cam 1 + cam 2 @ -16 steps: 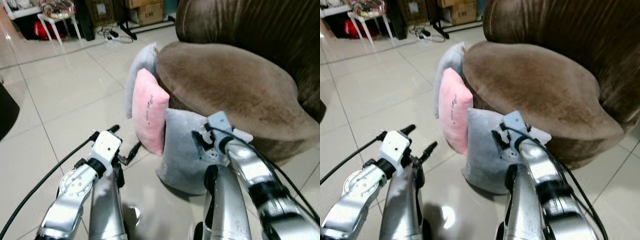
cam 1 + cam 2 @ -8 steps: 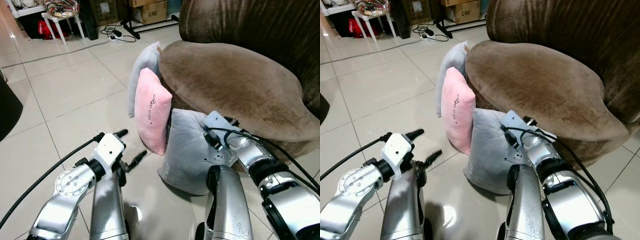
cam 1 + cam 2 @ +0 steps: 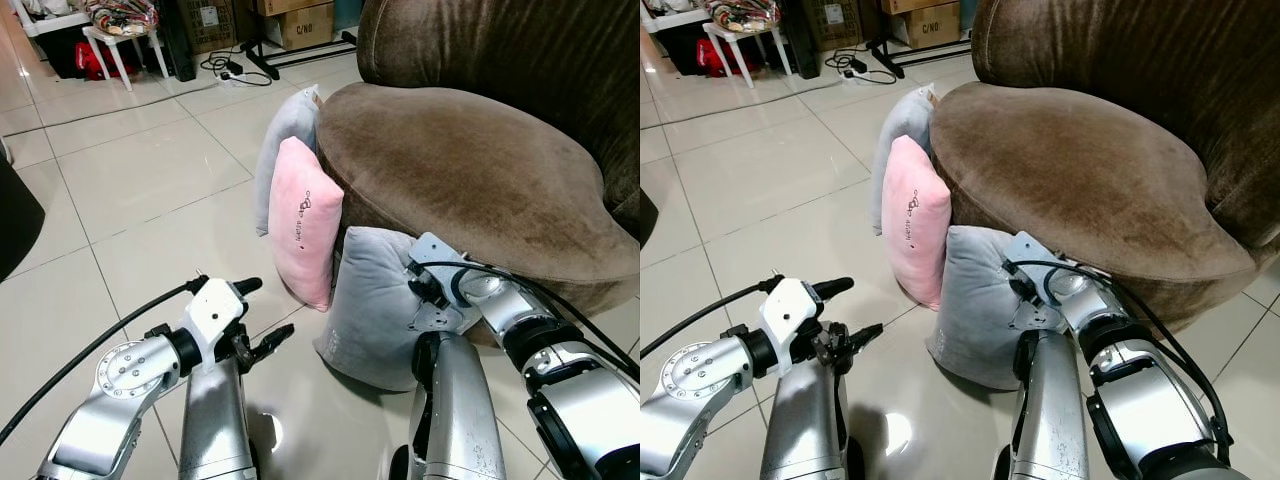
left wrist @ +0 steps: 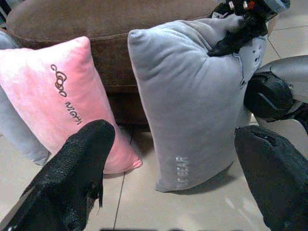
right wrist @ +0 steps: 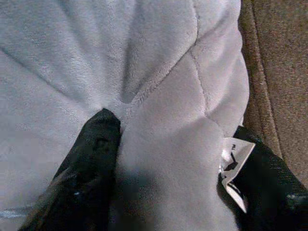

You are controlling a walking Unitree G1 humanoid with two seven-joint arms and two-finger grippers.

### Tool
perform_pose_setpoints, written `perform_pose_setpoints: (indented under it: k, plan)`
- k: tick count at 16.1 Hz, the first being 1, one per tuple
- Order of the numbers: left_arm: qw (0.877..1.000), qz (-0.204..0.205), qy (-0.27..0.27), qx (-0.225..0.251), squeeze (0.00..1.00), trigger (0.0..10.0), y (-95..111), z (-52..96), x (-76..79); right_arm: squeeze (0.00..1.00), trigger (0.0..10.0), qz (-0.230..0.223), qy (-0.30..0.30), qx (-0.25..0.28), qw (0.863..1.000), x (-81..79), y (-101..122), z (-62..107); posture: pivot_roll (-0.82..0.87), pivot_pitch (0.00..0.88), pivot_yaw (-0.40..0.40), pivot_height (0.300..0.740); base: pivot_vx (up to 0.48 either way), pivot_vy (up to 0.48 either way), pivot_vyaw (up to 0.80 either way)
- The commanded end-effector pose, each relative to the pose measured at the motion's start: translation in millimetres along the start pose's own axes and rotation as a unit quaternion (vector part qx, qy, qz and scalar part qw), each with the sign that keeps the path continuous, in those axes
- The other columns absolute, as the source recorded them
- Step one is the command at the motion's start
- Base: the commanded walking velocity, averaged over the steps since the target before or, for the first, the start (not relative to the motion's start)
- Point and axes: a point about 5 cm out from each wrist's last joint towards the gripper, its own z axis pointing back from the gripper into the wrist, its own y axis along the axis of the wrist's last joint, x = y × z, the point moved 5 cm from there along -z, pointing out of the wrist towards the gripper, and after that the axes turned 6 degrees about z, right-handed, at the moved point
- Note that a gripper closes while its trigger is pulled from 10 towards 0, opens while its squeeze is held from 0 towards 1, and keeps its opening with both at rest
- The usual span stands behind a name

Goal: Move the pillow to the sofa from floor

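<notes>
Glossy pale floor tiles (image 3: 150, 200) run up to a brown velvet sofa (image 3: 470, 170), and three cushions lean upright against its front: a grey one at the back (image 3: 285, 140), a pink pillow (image 3: 305, 235) in the middle, and the nearest grey pillow (image 3: 375, 300), standing on the floor. The right gripper (image 5: 168, 159) has its two black fingers pressed into this pillow's top edge, one on each side of a bunched fold, a white label (image 5: 236, 166) just beside one finger — clamped on the plush, by the look of the creases.

The left gripper (image 4: 178, 178) hovers low with its fingers spread wide and nothing between them; the grey pillow stands straight ahead of the gap and the pink one is ahead of one finger.

The pillow looks light, soft and floppy — it will likely sag and swing from a pinched corner. A deep bite into the upper seam, or a second hold on the far edge, should carry it onto the seat.
</notes>
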Motion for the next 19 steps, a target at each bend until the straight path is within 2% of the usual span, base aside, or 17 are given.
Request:
perform_pose_setpoints:
  k: [1,5,13,17,19]
  plan:
    - [1.0,-0.003,0.003,0.002,0.0,10.0,5,1.4,-4.3,0.0,0.0,-0.015,0.027,-0.029,0.999,-12.6,-20,-0.8,-0.02,0.0,-0.002,0.385,0.0,0.0,0.0]
    - [1.0,0.01,-0.004,-0.004,0.0,10.0,1,1.7,-5.1,0.0,0.0,-0.02,0.045,-0.018,0.999,-22.3,-19,-2.3,-0.01,0.0,-0.004,0.385,0.0,0.0,0.0]
    - [0.999,0.018,-0.033,-0.006,0.0,10.0,0,-9.2,-1.6,0.0,0.0,-0.023,0.052,0.001,0.998,-24.9,-11,-3.2,-0.02,0.0,0.0,0.385,0.0,0.0,0.0]
    - [0.999,0.016,-0.033,-0.004,0.0,10.0,1,-9.6,-2.2,0.0,0.0,-0.024,0.057,0.007,0.998,-27.2,-9,-3.4,-0.02,0.0,-0.001,0.385,0.0,0.0,0.0]
    - [0.999,0.015,-0.035,-0.002,0.0,10.0,2,-10.6,-1.9,0.0,0.0,-0.026,0.069,0.027,0.997,-30.7,-4,-3.1,-0.02,0.0,-0.001,0.385,0.0,0.0,0.0]
